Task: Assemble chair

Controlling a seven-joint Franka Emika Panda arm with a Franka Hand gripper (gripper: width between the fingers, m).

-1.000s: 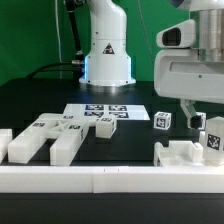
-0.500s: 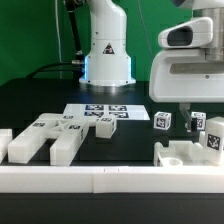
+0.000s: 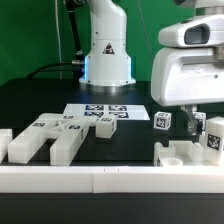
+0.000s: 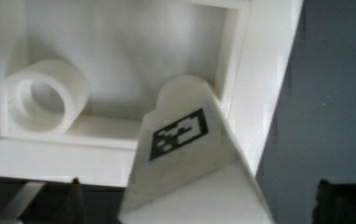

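Because the tagged chair piece (image 3: 213,140) just beyond the border rail (image 3: 100,178) seems its target, the claw (image 3: 198,118) hangs above it, spread wide and empty.

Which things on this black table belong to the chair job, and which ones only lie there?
For the chair: white bars, small tagged block, notched white piece.
Not for it: marker board, border rail, robot base.
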